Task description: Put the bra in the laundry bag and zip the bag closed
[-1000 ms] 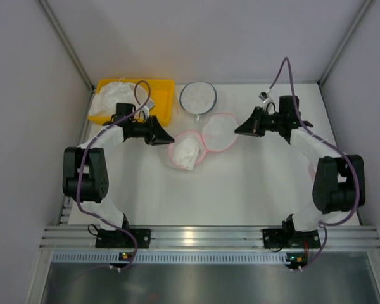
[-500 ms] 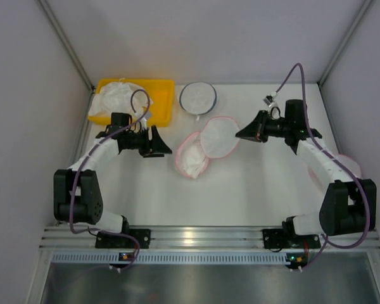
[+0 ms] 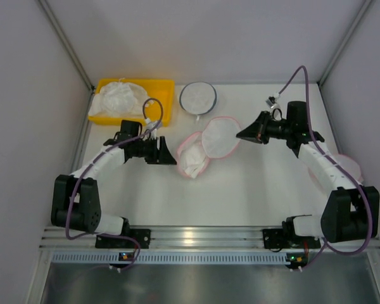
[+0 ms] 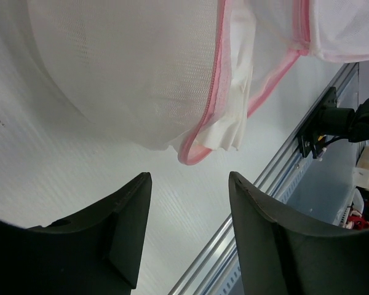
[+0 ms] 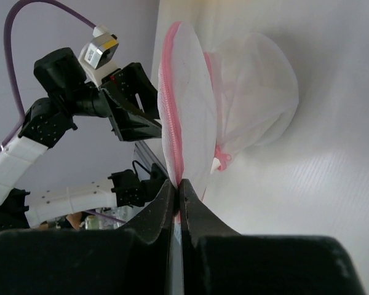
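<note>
Left gripper (image 3: 170, 156) (jaws apart) edged toward laundry bag (image 3: 220, 136).

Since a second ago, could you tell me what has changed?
The left fingers came toward the front edge, open beside the laundry bag. The right fingers, shut on its pink rim, raised the flap. The bra stays inside; the yellow bin and grey-rimmed bag stayed put.

No readable text, labels, brand names, numbers or signs appear in any of the three camera views; every visible surface is plain or too small to make out.
</note>
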